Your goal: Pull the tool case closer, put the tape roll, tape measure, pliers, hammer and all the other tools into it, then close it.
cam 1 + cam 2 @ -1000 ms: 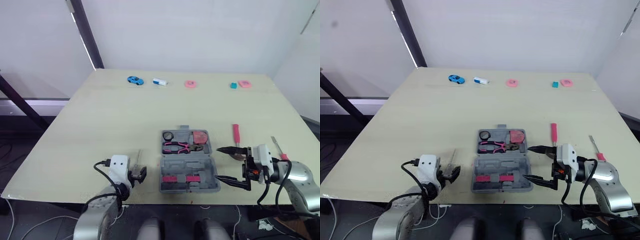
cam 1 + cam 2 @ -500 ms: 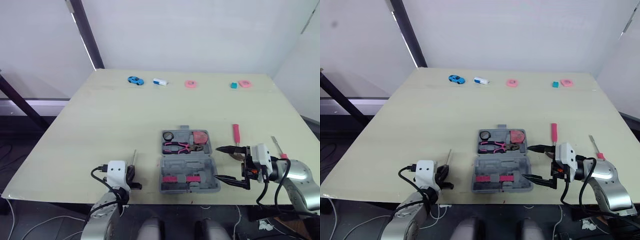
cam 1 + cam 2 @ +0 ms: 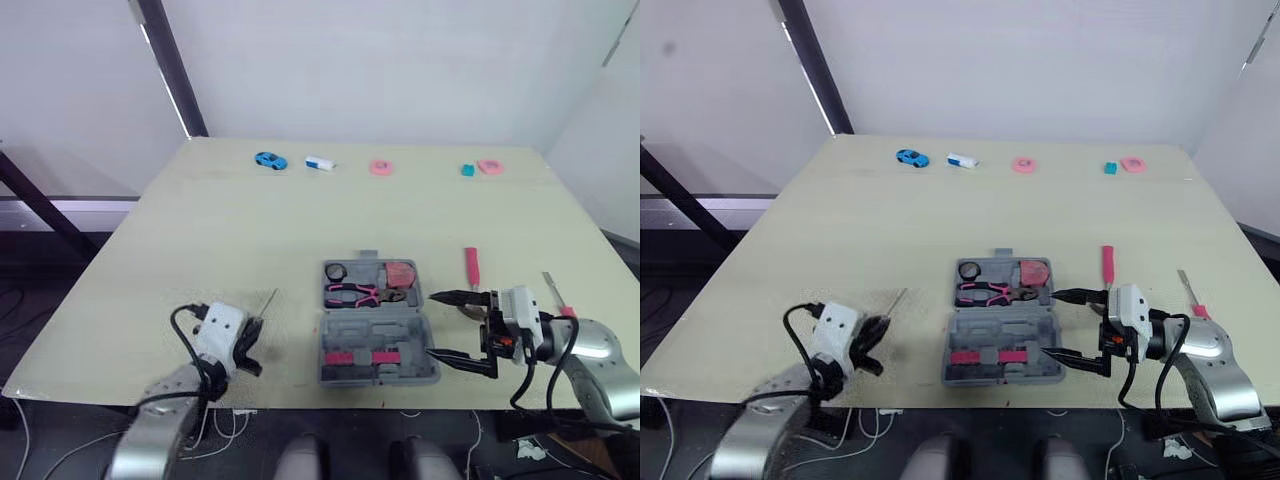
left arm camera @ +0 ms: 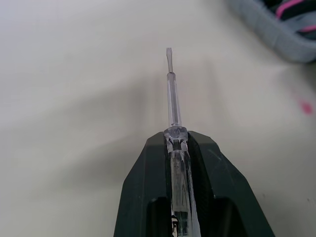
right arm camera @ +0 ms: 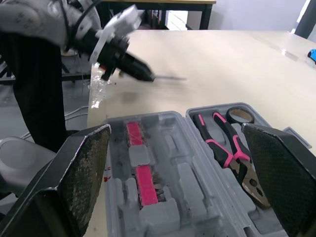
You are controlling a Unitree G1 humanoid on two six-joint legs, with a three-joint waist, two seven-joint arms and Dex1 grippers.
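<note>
The grey tool case [image 3: 378,345] lies open near the table's front edge. Its far half holds pink-handled pliers [image 3: 362,293], a black tape roll [image 3: 336,271] and a red tape measure [image 3: 402,273]. My left gripper [image 3: 250,335] is left of the case, shut on a clear screwdriver [image 4: 172,98] whose shaft points away over the tabletop. My right gripper [image 3: 441,328] stands open beside the case's right edge, with nothing between its pads [image 5: 84,173]. A red-handled hammer [image 3: 471,266] lies on the table right of the case.
A pink-handled tool [image 3: 556,297] lies at the table's right edge. Along the far edge sit a blue toy car [image 3: 269,160], a white and blue item [image 3: 319,163], a pink ring [image 3: 380,168], a teal cube [image 3: 466,171] and a pink piece [image 3: 488,167].
My left gripper has shut on the clear screwdriver and swung left with it, away from the case. The right gripper has stayed put and open.
</note>
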